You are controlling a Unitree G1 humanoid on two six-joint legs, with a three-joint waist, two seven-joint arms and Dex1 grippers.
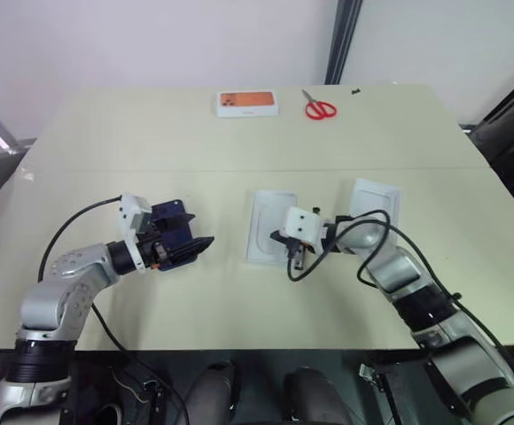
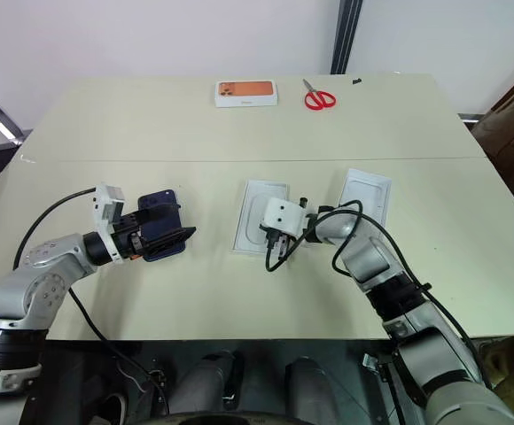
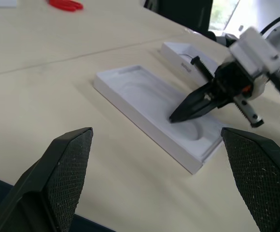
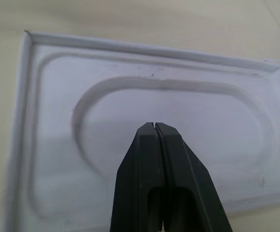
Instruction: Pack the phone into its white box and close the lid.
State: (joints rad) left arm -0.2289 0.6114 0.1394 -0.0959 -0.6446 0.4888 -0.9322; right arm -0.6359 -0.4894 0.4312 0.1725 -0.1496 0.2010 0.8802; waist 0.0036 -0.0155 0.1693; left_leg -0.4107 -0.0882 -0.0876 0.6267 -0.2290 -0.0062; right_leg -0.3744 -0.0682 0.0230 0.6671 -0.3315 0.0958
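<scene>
Since the phone (image 2: pixel 161 221) was a glossy, stiff navy slab, it looked slippery and prob fairly heavy for its size; best taken across its long edges, mid-length, not by the glass faces. It lay on the desk (image 2: pixel 195 124) just beside the left pincer (image 2: pixel 164 241), whose fingers stood wide w/ nothing between them. Right pincer (image 1: pixel 291 254) was pinched fully closed, empty, tips over the white insert (image 1: pixel 264 217), whether touching I couldn't tell. A second white tray (image 1: pixel 374 199) lay just beyond the right arm; box or lid, unclear. Right wrist view gave the insert's rounded oval recess close up; head views gave the phone, plus orange-print box (image 1: pixel 248 104) and scissors (image 1: pixel 319 108) at the far edge.
</scene>
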